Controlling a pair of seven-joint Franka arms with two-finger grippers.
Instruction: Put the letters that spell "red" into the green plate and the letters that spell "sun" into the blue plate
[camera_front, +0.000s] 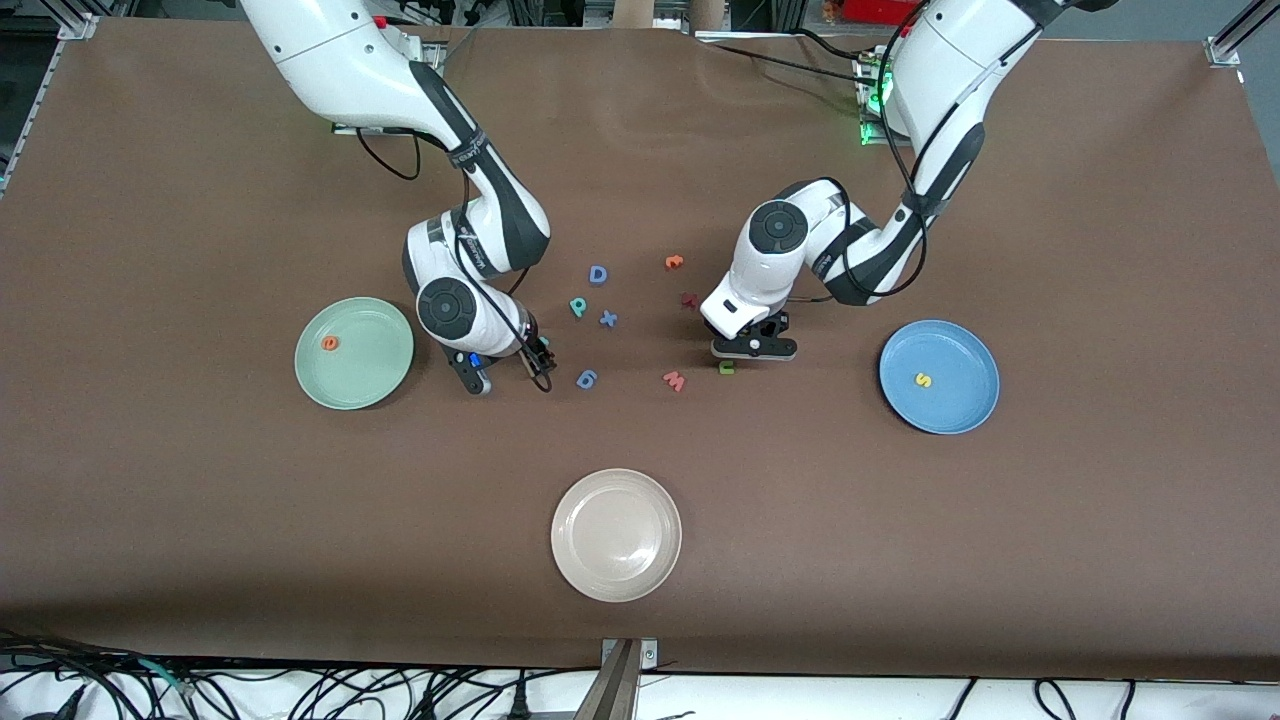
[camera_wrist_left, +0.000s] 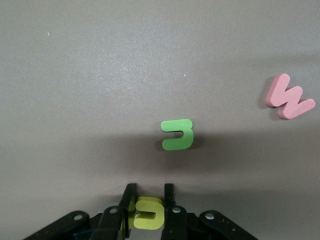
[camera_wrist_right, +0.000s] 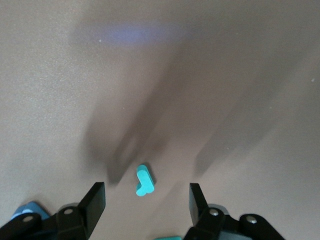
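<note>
"e" (camera_front: 329, 343) in green plate (camera_front: 385, 378), "s" (camera_front: 923, 380) in blue plate (camera_front: 965, 410)

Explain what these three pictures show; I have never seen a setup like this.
Two white robot arms work at a brown table. One picture looks down from a high camera; the other two come from cameras on the arms' wrists. Small foam letters lie mid-table. The left gripper has shut on a yellow u, beside a green n. The right gripper hangs open over a teal r. An orange e lies in the green plate, a yellow s in the blue plate.
</note>
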